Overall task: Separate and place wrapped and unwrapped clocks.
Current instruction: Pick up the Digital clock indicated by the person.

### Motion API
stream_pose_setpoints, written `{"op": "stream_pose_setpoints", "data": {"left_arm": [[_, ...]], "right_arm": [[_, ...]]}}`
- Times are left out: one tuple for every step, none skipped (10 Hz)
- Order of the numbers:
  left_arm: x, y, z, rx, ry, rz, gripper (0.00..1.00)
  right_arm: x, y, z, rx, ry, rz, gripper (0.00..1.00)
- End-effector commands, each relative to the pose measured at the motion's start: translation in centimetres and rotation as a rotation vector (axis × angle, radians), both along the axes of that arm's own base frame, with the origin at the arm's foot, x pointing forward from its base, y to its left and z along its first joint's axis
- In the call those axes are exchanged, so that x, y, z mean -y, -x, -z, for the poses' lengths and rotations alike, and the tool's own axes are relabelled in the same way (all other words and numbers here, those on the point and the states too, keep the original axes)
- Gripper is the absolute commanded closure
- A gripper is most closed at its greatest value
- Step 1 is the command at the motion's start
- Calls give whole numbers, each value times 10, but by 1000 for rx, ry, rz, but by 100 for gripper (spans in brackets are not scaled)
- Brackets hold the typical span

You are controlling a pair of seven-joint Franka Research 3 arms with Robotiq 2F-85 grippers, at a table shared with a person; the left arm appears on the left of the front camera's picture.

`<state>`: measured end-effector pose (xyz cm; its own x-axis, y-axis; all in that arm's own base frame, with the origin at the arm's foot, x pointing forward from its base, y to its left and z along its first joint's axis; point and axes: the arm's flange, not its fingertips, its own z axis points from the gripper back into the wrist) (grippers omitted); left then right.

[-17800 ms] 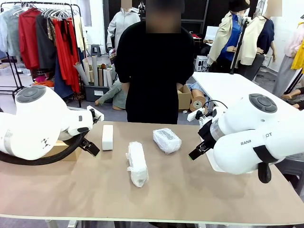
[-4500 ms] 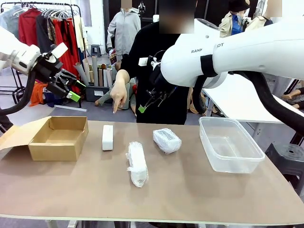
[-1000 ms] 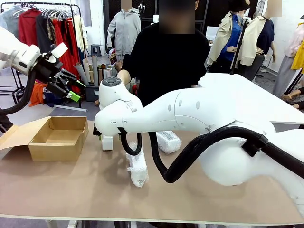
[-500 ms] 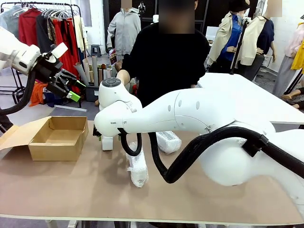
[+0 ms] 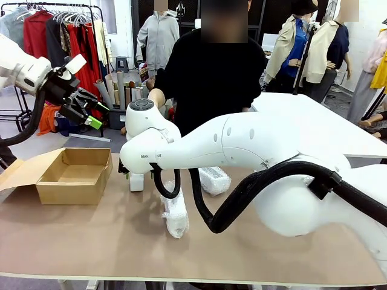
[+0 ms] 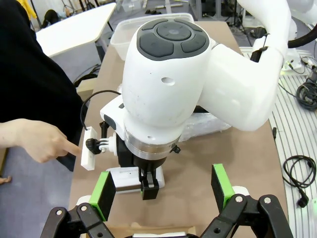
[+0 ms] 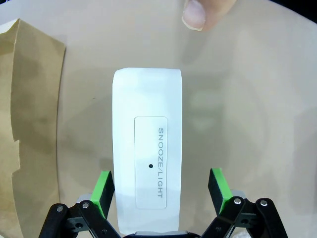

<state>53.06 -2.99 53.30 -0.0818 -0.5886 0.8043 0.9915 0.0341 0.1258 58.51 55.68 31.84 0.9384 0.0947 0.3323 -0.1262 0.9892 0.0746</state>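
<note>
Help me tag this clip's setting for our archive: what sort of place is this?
Probably a garment workshop or studio doubling as a robot lab: a rack of hanging clothes, upright rolls on the floor, and a white robot arm working over a brown table.

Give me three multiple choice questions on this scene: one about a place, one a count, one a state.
1. The right gripper hangs over: A the cardboard box; B the bare white clock; C a wrapped bundle.
2. Film-wrapped bundles on the table: A one; B two; C four.
3. Its fingers are: A shut on the clock; B shut on film; C open.
Answers: B, the SNOOZE/LIGHT face lies between its fingers; B, one long bundle, one squat bundle; C, the green pads stand apart, either side of the clock.
</note>
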Motion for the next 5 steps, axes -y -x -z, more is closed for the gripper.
{"op": "stream_pose_setpoints", "data": {"left_arm": [[0, 1, -1, 2, -1, -2, 0], [0, 1, -1, 2, -1, -2, 0], [0, 1, -1, 2, -1, -2, 0], [0, 1, -1, 2, -1, -2, 0], [0, 1, -1, 2, -1, -2, 0]], "right_arm": [[1, 1, -2, 1, 3, -3, 0], [1, 1, -2, 1, 3, -3, 0], [1, 1, -2, 1, 3, -3, 0], [0, 0, 0, 0, 0, 0, 20], [0, 1, -1, 3, -10, 7, 40]]}}
